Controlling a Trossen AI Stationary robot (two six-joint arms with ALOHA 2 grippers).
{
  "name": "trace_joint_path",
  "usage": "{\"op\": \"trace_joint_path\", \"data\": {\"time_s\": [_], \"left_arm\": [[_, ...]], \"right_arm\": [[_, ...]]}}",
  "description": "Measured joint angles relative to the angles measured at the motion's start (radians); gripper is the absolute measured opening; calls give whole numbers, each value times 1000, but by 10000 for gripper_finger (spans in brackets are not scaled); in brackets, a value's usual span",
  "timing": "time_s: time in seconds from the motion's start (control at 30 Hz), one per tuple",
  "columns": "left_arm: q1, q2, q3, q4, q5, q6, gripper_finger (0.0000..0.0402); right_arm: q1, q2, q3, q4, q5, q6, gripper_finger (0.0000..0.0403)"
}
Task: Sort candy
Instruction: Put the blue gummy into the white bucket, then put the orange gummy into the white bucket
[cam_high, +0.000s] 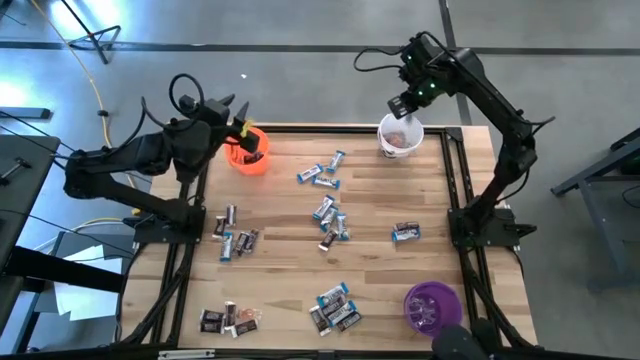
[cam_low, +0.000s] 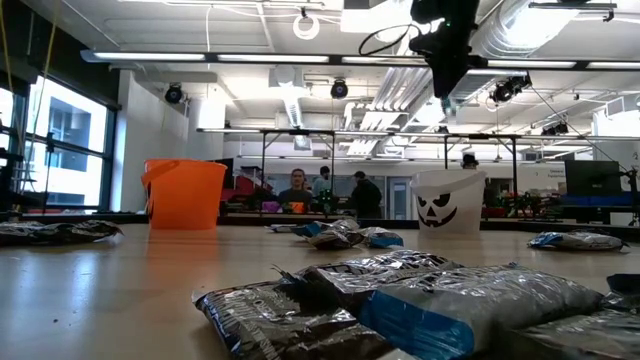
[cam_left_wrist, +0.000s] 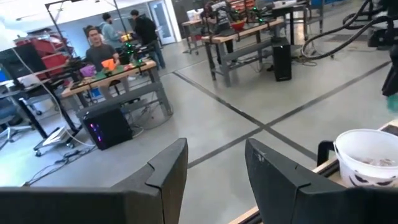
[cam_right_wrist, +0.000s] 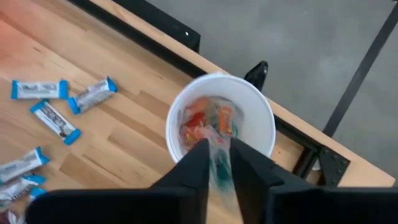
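Closest to the low camera, candy (cam_low: 400, 300) in dark and blue-white wrappers is lying on the table (cam_high: 370, 215); more clusters are scattered across the wood, with bare board between them. I am holding my right gripper (cam_right_wrist: 217, 163) over the white cup (cam_right_wrist: 264, 127) at the far edge, pinching a teal piece (cam_right_wrist: 220, 169) above reddish ones inside. My left gripper (cam_left_wrist: 214, 163), spread, is hovering at the orange cup (cam_high: 248, 152). Three cups are standing, the purple cup (cam_high: 432, 305) nearest.
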Motion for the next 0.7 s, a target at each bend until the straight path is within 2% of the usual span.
{"op": "trace_joint_path", "data": {"time_s": [0.23, 0.3, 0.4, 0.5, 0.6, 0.7], "left_arm": [[30, -12, 0, -1, 94, 5, 149], [33, -14, 0, -7, 157, -11, 149], [33, -13, 0, -78, 357, -87, 149], [32, -12, 0, -203, 574, -228, 149], [26, 1, 0, -343, 729, -426, 149], [-12, 23, 0, -449, 847, -599, 149]], "right_arm": [[0, 0, 0, -30, 2, -10, 145], [0, 0, 0, -51, -6, 10, 156], [15, 0, 0, -101, -96, 15, 164], [62, 0, 0, -140, -202, 15, 164], [143, -2, 1, -136, -270, 27, 165], [256, -11, 1, -137, -287, 44, 165]]}}
